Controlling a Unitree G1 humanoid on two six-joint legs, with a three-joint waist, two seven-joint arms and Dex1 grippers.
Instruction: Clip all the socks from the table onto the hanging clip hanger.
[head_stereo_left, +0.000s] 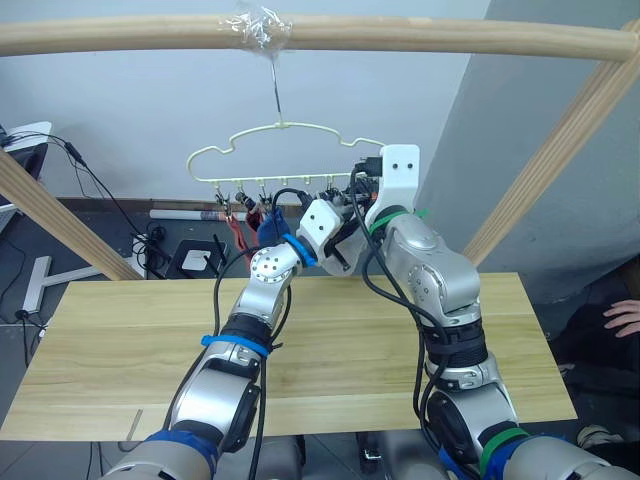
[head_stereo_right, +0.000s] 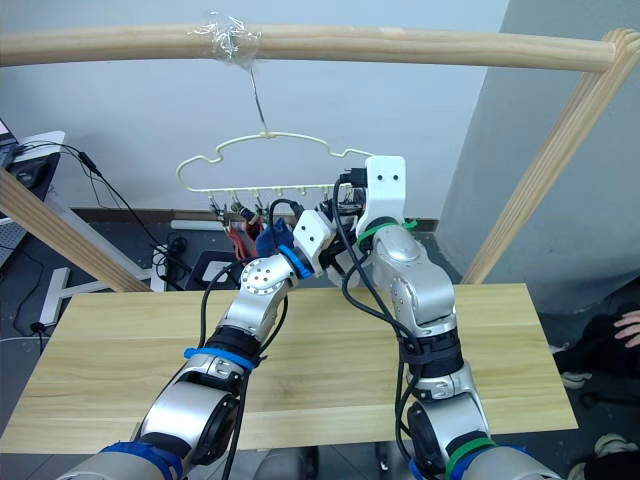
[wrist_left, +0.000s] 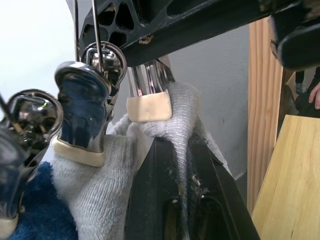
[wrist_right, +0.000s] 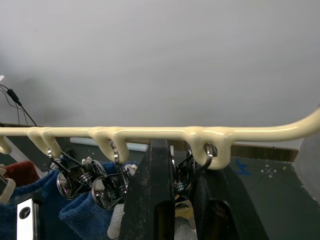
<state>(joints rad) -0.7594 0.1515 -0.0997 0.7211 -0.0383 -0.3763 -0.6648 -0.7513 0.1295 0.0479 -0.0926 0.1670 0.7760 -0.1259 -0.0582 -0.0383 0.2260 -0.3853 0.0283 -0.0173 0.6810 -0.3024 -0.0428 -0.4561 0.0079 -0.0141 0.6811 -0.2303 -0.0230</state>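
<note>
The pale-yellow clip hanger (head_stereo_left: 290, 128) hangs by its hook from the wooden pole. A rust red sock (head_stereo_left: 243, 236) and a blue sock (head_stereo_left: 270, 228) dangle from its clips. Both grippers are raised at the hanger's right end. My left gripper (wrist_left: 181, 165) is shut on a light grey sock (wrist_left: 182, 107), whose top edge sits under the cream pad of a metal clip (wrist_left: 148, 92). Another grey sock (wrist_left: 95, 185) hangs from the neighbouring clip, beside blue fabric (wrist_left: 35, 210). My right gripper (wrist_right: 182, 195) is shut on that end clip's handles, just below the hanger wire (wrist_right: 150, 132). The table (head_stereo_left: 120, 340) carries no socks.
A round wooden pole frame (head_stereo_left: 400, 38) spans overhead, with slanted legs on both sides. A person's hand (head_stereo_left: 622, 318) rests beyond the table's right end. Cables and a power strip (head_stereo_left: 190, 262) lie on the floor behind the table.
</note>
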